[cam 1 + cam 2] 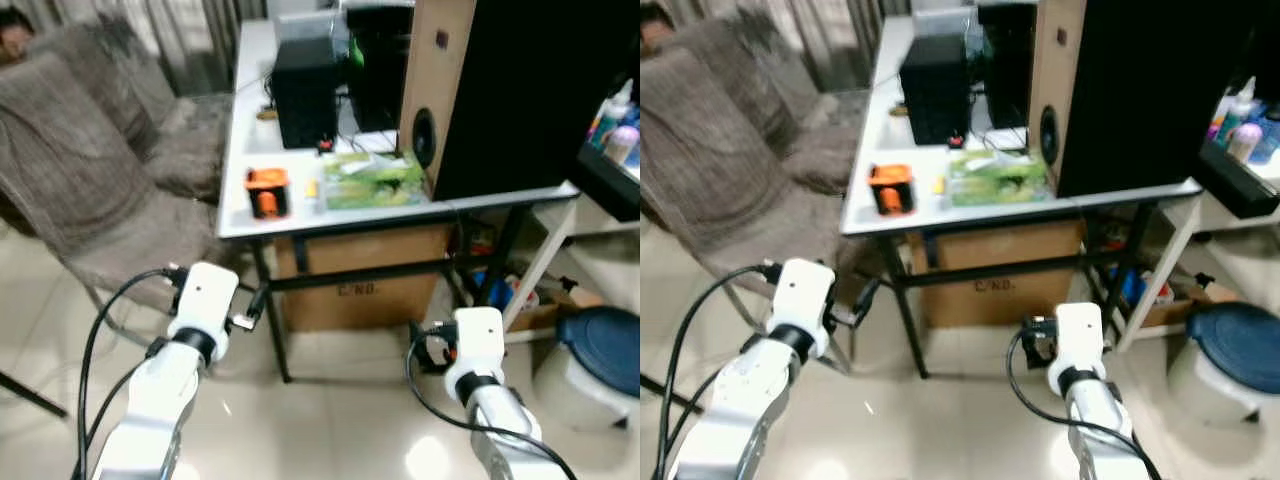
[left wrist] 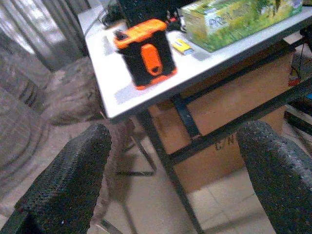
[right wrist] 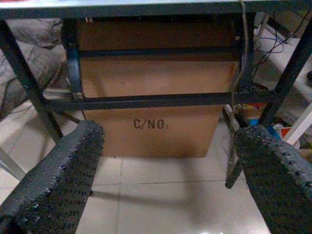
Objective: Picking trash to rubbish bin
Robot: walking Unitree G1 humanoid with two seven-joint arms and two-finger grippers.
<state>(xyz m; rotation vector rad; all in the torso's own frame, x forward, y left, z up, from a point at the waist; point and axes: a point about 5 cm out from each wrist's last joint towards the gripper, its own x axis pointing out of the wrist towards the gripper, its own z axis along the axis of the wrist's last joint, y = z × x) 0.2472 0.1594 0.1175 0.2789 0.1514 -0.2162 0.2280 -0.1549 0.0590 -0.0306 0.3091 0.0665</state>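
white table point(image 1: 240, 190) | green box point(image 1: 372, 180) on top | both jaws spread, empty

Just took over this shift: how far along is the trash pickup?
Nothing looks done. Left gripper and right gripper are open and empty, facing the table. The green box and orange item lie on it; the blue-lidded bin waits on the right.

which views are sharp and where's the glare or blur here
Left eye view: soft all over, ceiling light glaring off the floor tiles, the black speaker crushed to featureless dark. Left wrist view: orange-and-black item and green box fairly clear, fingers blurred by closeness. Right wrist view: sharpest, the print on the cardboard box is legible.
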